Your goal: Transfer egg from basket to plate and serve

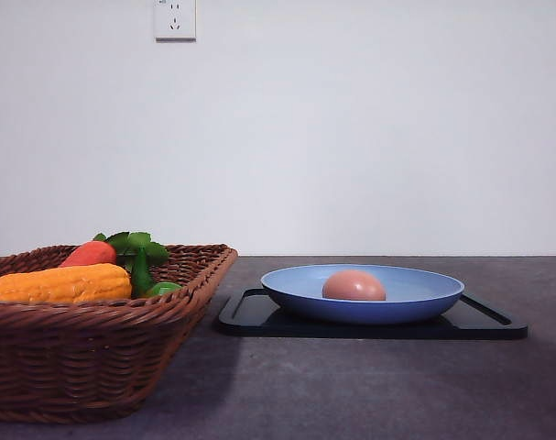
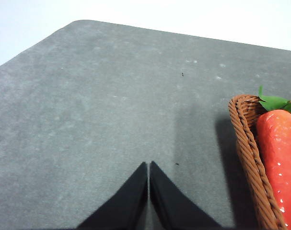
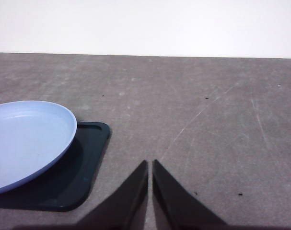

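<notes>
Right now I see the egg (image 1: 354,285) lying in the blue plate (image 1: 424,298), which sits on the black tray (image 1: 484,323) on the grey surface (image 1: 369,385). The wicker basket (image 1: 94,357) stands just to the left of the tray, holding a carrot (image 1: 88,253), an orange-yellow vegetable (image 1: 62,284) that I think is corn, and some green leaves (image 1: 136,246). My left end effector (image 2: 149,165) is clenched with nothing in it, over bare surface beside the basket's rim. My right end effector (image 3: 150,164) is likewise pressed closed and empty, near the tray's corner.
</notes>
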Tool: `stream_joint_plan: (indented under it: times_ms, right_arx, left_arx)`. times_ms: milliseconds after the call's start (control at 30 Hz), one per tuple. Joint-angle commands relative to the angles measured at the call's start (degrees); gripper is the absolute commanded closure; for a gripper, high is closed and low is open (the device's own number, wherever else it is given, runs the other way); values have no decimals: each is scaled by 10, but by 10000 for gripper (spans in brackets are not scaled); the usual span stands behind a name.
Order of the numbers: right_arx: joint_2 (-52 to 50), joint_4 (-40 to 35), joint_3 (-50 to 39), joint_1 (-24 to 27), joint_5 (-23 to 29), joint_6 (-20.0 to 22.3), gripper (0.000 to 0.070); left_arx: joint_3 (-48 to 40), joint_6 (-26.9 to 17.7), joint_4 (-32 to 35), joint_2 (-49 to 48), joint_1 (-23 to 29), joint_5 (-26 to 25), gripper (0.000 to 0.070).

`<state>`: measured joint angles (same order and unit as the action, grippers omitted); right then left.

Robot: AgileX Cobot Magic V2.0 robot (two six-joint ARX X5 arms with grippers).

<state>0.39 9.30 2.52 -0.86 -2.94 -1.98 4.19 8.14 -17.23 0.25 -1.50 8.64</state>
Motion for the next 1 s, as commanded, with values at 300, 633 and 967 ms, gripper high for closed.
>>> stream_joint_plan:
  times_ms: [300,633,967]
  right_arx:
    - [-2,-7,-2,-1,1,-8,700]
    - [-2,-7,-2,-1,1,-8,700]
    - [-2,-7,-2,-1,1,-8,700]
  left_arx:
    - [-15,1,-8,-1,2,-2,700]
    - [-15,1,-8,-1,2,-2,700]
    - [-15,1,-8,-1,2,-2,700]
